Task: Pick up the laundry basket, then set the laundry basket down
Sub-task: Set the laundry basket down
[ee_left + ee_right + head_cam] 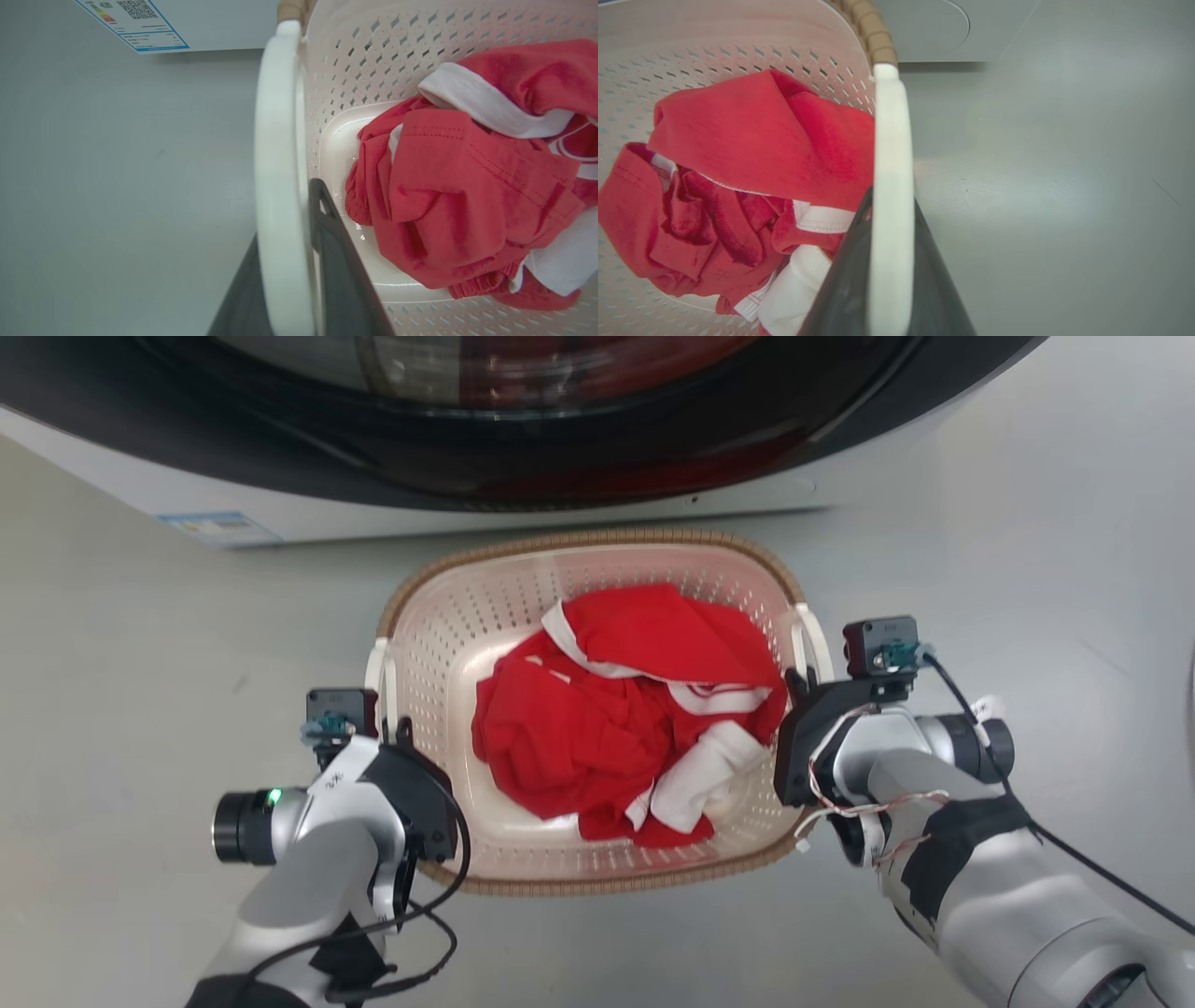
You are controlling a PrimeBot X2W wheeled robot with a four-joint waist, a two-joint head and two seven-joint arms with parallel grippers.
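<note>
Cream-white perforated plastic laundry basket [597, 536] holding red-and-white clothes [616, 728] — light and stiff — with left gripper [286, 210] and right gripper [892, 196] each seemingly clamped on a white side handle [275, 140].

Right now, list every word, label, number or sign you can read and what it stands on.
Sticker on the washing machine: a QR code and coloured bars; its print is too small to read.
Red garment in the laundry basket: white marking, crumpled, unreadable.
No text can be quoted.
</note>
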